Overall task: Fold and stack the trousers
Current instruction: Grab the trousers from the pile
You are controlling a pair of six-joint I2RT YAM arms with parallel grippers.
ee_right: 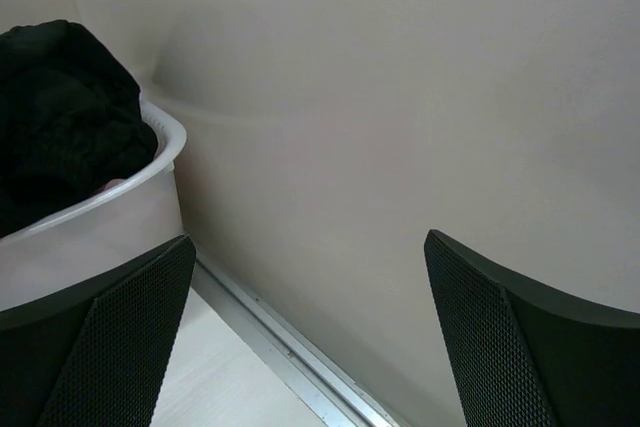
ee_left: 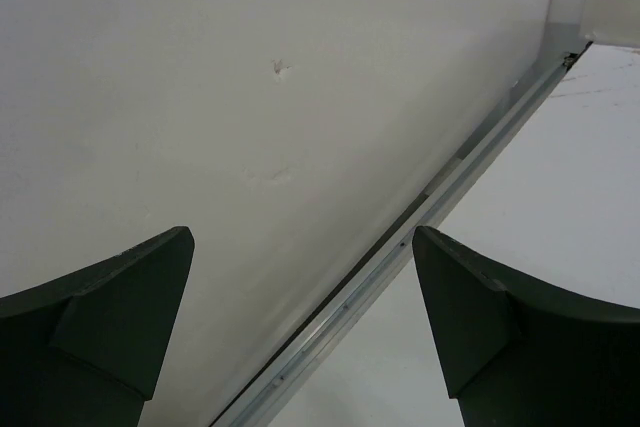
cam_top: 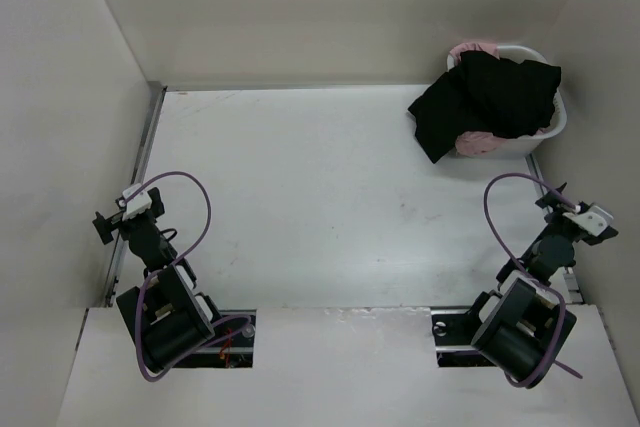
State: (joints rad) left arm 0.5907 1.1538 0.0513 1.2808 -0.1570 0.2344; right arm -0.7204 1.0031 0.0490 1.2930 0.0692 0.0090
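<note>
The black trousers [cam_top: 495, 97] hang over the basket [cam_top: 520, 147] rim, ahead and left of the right gripper [ee_right: 308, 239], whose fingers are spread and empty. The left gripper [ee_left: 302, 232], also spread, is well apart from them. The right should pinch the nearest draped edge and lift slowly, leaving the pink cloth [cam_top: 468, 51] behind.

Two black arms [cam_top: 165, 312], looping purple cables [cam_top: 209, 211], white wrist blocks [cam_top: 140, 202].

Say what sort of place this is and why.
Probably a robot test cell: plain white walls box in a white table, left arm and right arm bolted at its edge, a laundry basket of clothes.
</note>
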